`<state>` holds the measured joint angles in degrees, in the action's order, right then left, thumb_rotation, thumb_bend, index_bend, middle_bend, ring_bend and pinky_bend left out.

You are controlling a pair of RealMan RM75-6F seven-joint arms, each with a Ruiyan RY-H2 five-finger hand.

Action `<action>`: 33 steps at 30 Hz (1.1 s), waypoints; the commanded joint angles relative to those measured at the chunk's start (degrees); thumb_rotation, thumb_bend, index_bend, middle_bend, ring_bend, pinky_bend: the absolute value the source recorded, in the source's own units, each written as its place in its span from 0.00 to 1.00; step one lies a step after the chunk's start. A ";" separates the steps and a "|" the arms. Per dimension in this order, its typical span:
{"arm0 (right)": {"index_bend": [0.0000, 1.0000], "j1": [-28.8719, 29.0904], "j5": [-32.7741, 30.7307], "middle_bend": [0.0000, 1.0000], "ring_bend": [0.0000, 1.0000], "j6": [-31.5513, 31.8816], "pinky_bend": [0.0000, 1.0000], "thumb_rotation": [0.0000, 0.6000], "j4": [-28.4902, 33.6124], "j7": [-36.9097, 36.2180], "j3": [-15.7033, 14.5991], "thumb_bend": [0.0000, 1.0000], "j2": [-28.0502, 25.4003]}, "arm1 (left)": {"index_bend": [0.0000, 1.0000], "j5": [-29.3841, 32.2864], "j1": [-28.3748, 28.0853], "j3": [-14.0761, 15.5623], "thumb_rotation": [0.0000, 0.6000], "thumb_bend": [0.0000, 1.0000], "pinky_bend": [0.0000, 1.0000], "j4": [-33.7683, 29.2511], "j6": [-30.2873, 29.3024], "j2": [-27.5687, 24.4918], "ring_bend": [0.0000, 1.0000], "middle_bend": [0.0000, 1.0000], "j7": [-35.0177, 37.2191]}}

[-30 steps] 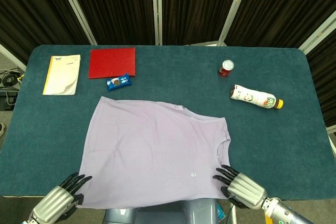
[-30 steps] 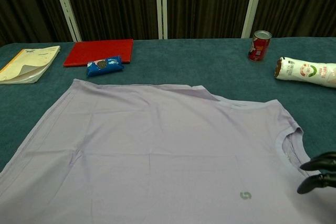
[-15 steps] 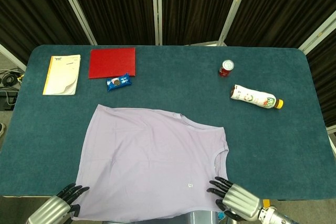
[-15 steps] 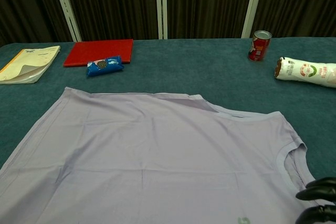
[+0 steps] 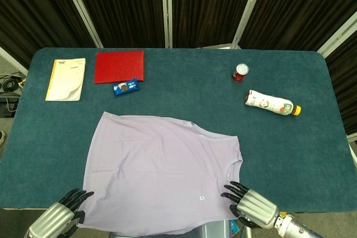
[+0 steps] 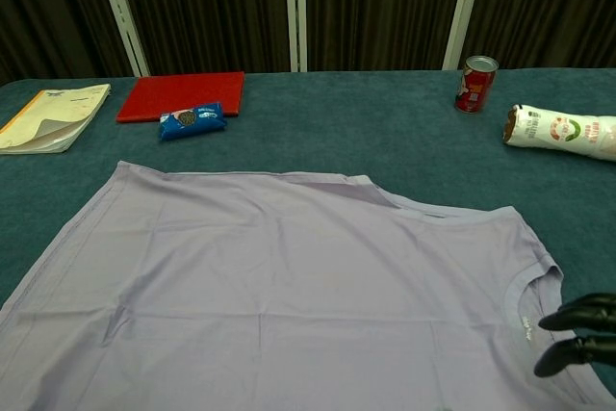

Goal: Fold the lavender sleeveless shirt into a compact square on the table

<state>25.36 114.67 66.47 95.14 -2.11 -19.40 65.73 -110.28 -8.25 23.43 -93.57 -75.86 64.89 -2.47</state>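
The lavender sleeveless shirt [image 5: 159, 168] lies spread flat on the teal table [image 5: 290, 154], neck opening to the right, and its near hem hangs over the table's front edge. My left hand [image 5: 56, 218] sits at the shirt's near left corner, its fingers spread and touching the hem. My right hand [image 5: 251, 207] is at the near right shoulder strap, its dark fingertips [image 6: 577, 315] over the strap beside the neck opening. Neither view shows whether either hand pinches the cloth. The chest view shows the shirt [image 6: 289, 276] but not the left hand.
At the back left lie a notebook [image 5: 66, 79], a red board [image 5: 119, 66] and a blue snack packet [image 5: 126, 87]. A red can [image 5: 240, 73] stands at the back right, with a bottle [image 5: 270, 103] lying on its side nearby.
The shirt slid toward the front edge a second ago and has since stayed put. My right hand's fingers have come slightly forward over the shoulder strap; the left hand barely shifted.
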 commanded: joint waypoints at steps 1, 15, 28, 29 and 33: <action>0.70 0.60 -2.17 0.16 0.00 -0.79 0.00 1.00 0.45 -1.30 1.34 0.51 -0.35 | 0.67 1.35 -0.48 -1.90 1.00 0.53 0.00 -1.09 -0.55 -0.15 0.00 0.00 0.00; 0.71 3.54 -17.33 0.17 0.00 -5.47 0.00 1.00 2.82 -3.52 11.85 0.54 0.48 | 0.67 15.59 -6.47 -12.85 1.00 0.53 0.00 -11.48 7.42 -3.83 0.00 0.00 -6.93; 0.72 6.45 -30.79 0.20 0.00 -12.51 0.00 1.00 -0.72 -3.02 18.57 0.55 2.51 | 0.67 31.65 -12.66 -22.07 1.00 0.53 0.00 -11.35 14.80 -4.93 0.00 0.00 -12.15; 0.72 6.63 -31.65 0.20 0.00 -13.12 0.00 1.00 -1.22 -2.88 18.84 0.55 2.84 | 0.67 32.46 -13.15 -22.50 1.00 0.53 0.00 -11.16 15.44 -4.91 0.00 0.00 -12.21; 0.72 7.51 -35.67 0.20 0.00 -15.65 0.00 1.00 -4.22 -2.77 20.35 0.55 4.84 | 0.67 36.91 -15.72 -24.88 1.00 0.53 0.00 -9.20 18.59 -4.06 0.00 0.00 -11.76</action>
<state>32.33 80.42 51.93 92.16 -5.02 0.11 69.60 -75.16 -22.65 -0.16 -103.90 -58.71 60.38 -14.34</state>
